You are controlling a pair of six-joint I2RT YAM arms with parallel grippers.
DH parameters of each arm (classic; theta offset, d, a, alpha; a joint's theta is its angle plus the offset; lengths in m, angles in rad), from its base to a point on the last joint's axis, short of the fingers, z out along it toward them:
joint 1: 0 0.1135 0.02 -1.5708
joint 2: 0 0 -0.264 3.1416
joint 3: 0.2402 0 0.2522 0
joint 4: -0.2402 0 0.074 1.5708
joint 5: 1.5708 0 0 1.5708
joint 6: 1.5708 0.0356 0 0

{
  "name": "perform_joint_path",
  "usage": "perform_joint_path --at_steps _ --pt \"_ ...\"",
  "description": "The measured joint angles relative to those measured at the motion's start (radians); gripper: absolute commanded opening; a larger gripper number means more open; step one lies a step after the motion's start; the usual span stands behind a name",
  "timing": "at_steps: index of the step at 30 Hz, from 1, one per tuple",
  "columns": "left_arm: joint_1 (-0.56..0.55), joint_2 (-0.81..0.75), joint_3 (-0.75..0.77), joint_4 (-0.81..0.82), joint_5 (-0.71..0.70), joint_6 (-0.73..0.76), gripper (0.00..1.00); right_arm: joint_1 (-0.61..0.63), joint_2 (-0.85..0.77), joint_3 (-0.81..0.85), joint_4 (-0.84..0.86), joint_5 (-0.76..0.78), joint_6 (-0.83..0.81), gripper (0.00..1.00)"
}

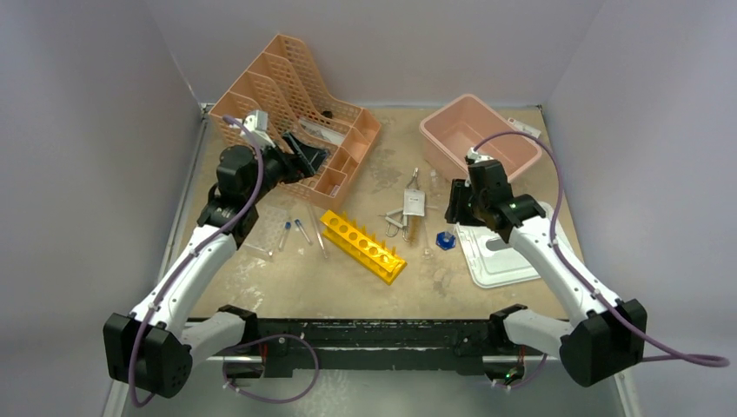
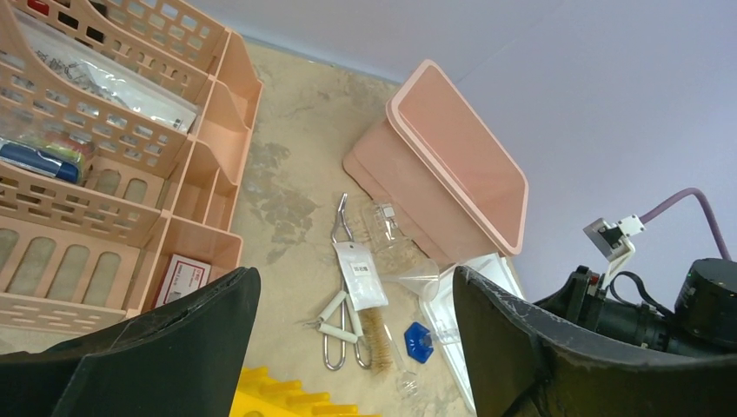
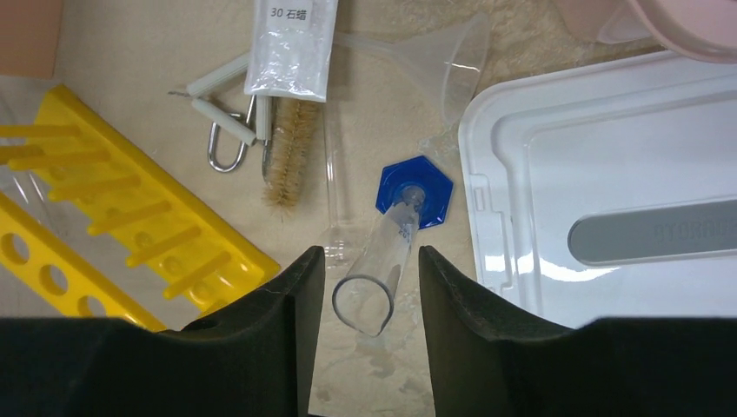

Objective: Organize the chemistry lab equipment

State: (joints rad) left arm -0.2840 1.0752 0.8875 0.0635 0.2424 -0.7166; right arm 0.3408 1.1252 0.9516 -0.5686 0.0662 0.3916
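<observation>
The right gripper (image 3: pixel 372 261), part open and empty, flanks the small clear cylinder (image 3: pixel 393 248) on its blue hexagonal foot (image 3: pixel 415 187), between yellow test-tube rack (image 3: pixel 87 252) and white lid (image 3: pixel 608 139); an off-centre squeeze could topple it toward the funnel (image 3: pixel 452 61) beyond. Far left, the left gripper (image 2: pixel 356 276) hangs wide open, empty

White-shelled arms (image 1: pixel 187 269) with black joints, black wedge-shaped claw fingers (image 3: pixel 261 347), looping purple cables (image 1: pixel 687 357)
</observation>
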Motion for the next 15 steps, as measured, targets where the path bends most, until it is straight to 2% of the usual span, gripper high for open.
perform_joint_path --at_steps 8,15 --pt "-0.011 0.014 0.000 0.000 0.003 -0.006 0.79 0.022 0.040 0.002 0.011 0.078 0.018 0.23" --pt "-0.048 0.043 -0.004 0.013 0.020 -0.001 0.79 0.025 0.047 0.029 -0.009 0.090 0.008 0.21"
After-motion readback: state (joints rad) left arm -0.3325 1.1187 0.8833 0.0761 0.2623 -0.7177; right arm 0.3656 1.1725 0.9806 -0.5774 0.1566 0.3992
